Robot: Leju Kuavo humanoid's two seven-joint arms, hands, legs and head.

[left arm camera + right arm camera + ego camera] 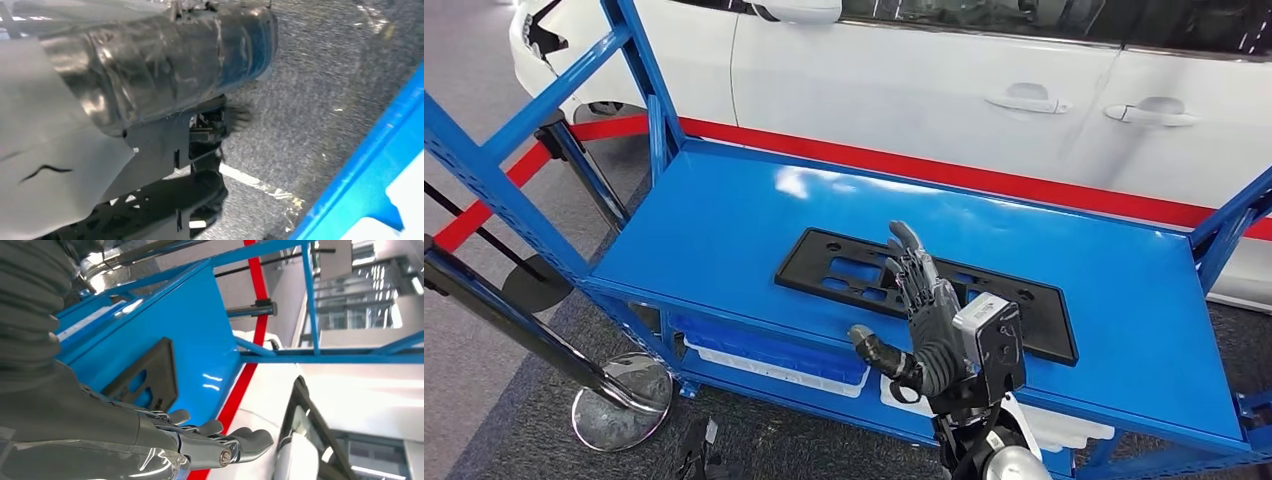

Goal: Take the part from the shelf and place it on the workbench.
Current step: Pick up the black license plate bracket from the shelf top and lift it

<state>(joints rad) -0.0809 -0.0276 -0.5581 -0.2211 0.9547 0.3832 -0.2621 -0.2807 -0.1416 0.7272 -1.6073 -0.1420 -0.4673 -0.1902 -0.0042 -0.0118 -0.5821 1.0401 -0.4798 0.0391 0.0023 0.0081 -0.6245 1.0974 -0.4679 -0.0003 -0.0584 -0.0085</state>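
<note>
So the right hand (924, 320) comes up from about 6 o'clock in the head view, palm facing left, fingers (911, 262) stretched straight toward 12 and spread a bit, thumb sticking out to 9. It's wide and holding nothing, hovering over the near edge of the flat black plastic plate with rectangular cutouts (844, 265). That plate lies flat on the top deck of the blue metal shelf (724, 220), roughly dead centre, long side running from 9 to 3. In the right wrist view the fingers (250, 440) sit apart from the plate (155, 370). The left hand is hanging idle over the carpet by the shelf. A white car (924, 70) is parked behind at 12.
</note>
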